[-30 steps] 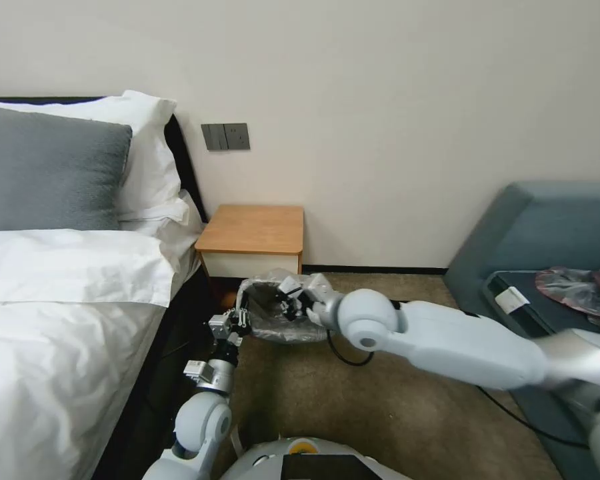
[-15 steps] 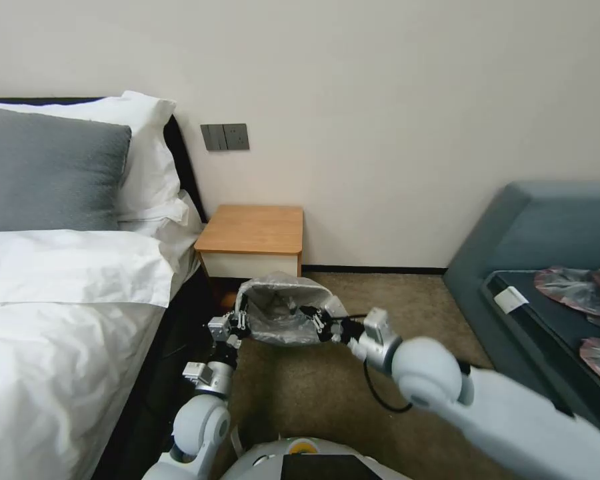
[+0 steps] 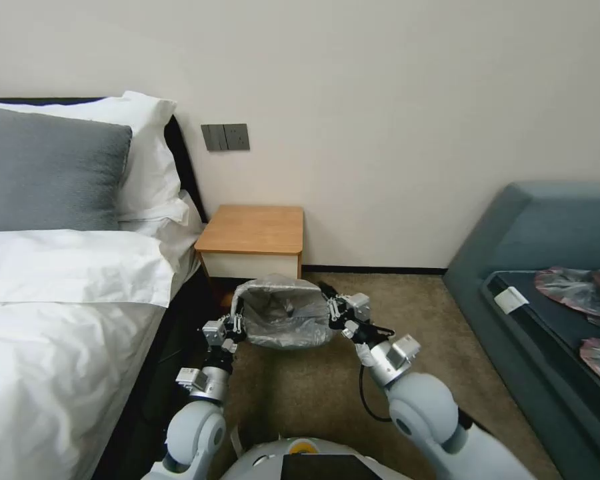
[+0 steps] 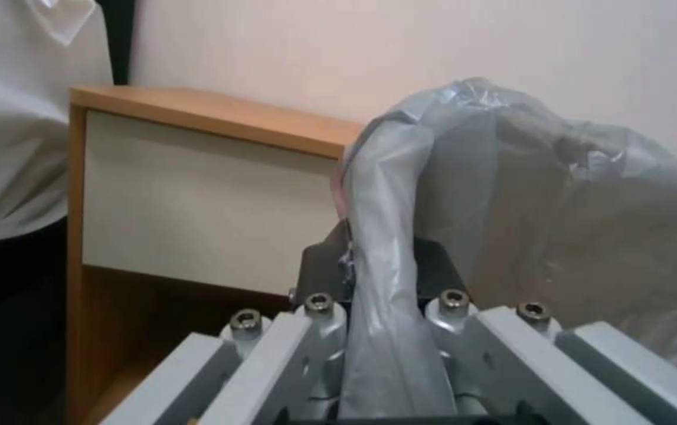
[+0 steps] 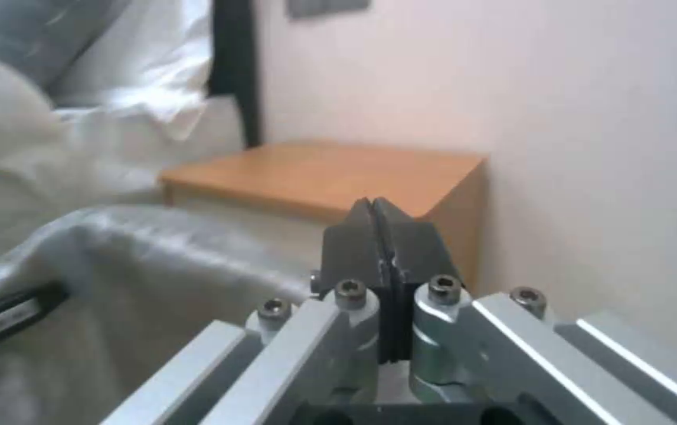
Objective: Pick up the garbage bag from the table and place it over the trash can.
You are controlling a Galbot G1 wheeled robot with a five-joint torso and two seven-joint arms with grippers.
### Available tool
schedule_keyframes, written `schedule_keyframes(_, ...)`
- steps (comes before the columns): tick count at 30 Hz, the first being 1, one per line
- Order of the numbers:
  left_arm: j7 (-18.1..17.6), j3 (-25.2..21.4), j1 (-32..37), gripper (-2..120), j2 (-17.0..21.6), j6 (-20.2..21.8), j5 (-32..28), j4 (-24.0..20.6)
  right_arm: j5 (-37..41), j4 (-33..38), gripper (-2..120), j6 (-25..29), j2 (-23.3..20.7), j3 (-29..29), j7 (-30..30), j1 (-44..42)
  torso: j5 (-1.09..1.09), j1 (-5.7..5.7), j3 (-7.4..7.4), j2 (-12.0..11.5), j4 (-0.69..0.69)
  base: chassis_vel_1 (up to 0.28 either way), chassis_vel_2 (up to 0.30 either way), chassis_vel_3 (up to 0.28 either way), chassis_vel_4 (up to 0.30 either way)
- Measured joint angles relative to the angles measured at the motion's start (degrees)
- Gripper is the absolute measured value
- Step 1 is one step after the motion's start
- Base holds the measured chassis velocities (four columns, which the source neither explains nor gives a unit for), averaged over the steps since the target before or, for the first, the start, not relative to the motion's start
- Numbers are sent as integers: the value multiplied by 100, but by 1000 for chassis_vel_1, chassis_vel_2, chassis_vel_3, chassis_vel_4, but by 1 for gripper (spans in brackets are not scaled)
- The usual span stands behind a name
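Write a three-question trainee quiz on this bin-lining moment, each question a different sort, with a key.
1. True or false: the left gripper pinches the garbage bag.
2. The bag lies: A) flat on the nightstand; B) spread open over the trash can, on the floor in front of the nightstand; C) on the bed.
3. Fill in: the right gripper has its fingers ____.

Key: 1 true; 2 B; 3 shut.
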Motion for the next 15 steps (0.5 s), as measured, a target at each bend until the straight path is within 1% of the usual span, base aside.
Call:
schedule_keyframes(3, -35, -6, 79, 5, 18, 18, -8, -56, -804, -243, 0, 708, 630, 416, -169, -445, 1, 0, 0, 0, 0, 0, 0, 0, 0)
schedule_keyframes(4, -35, -6, 79, 5, 18, 18, -8, -56, -804, -243, 0, 708, 630, 416, -169, -445, 1, 0, 0, 0, 0, 0, 0, 0, 0)
schedule_keyframes(7, -65, -20, 150, 5, 31, 27, 15, -81, -1483, -423, 0, 1200, 1120, 733, -202, -868, 0, 0, 0, 0, 1, 0, 0, 0, 0)
schedule_keyframes(8, -65, -20, 150, 5, 31, 27, 15, -81, -1483, -423, 0, 1200, 1120, 733, -202, -868, 0, 0, 0, 0, 1, 0, 0, 0, 0)
schedule_keyframes(9, -73, -21, 175, 5, 34, 27, 40, -85, -1657, -480, 4, 1359, 1304, 827, -187, -1012, 1, 0, 0, 0, 0, 0, 0, 0, 0)
schedule_keyframes(10, -79, -23, 208, 5, 36, 26, 74, -91, -1790, -538, 10, 1518, 1496, 926, -166, -1176, 1, 0, 0, 0, 1, 0, 0, 0, 0)
schedule_keyframes(12, -85, -23, 261, 5, 40, 26, 127, -117, -1939, -628, 18, 1791, 1776, 1127, -152, -1487, 0, 0, 0, 0, 0, 0, 0, 0, 0)
schedule_keyframes(13, -85, -23, 261, 5, 40, 26, 127, -117, -1939, -628, 18, 1791, 1776, 1127, -152, -1487, 0, 0, 0, 0, 0, 0, 0, 0, 0)
schedule_keyframes(15, -107, -23, 328, 5, 41, 43, 222, -147, -2000, -725, 30, 2113, 1965, 1340, -136, -1851, 0, 0, 0, 0, -1, 0, 0, 0, 0)
